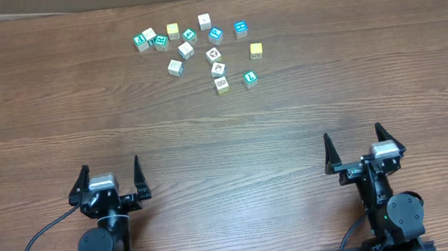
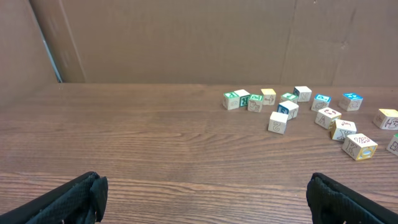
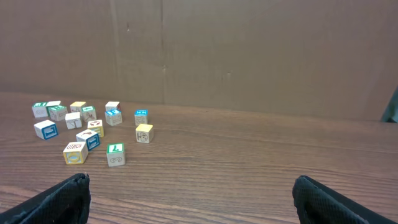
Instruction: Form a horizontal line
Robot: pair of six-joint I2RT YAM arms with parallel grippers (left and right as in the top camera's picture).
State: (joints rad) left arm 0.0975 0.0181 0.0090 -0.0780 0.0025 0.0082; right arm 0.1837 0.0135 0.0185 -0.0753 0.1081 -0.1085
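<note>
Currently, the small picture cubes [image 1: 186,50] lie loosely scattered at the upper middle of the counter [image 1: 233,133]; low in the frame, the left claw [image 1: 111,164] and right claw [image 1: 352,132] gape wide, empty.

Cubes scattered, jaws wide.
Loose picture cubes [image 3: 73,120] cluster at twelve o'clock on the table [image 3: 249,162]; the right gripper [image 3: 189,200] gapes wide at six.

Soft, even light from above leaves the brown wood-grain table [image 1: 233,133] bright, the small painted wooden cubes [image 1: 215,54] cast short faint shadows, and in both wrist views the black padded fingers [image 2: 68,202] are blurred close to the lens.
</note>
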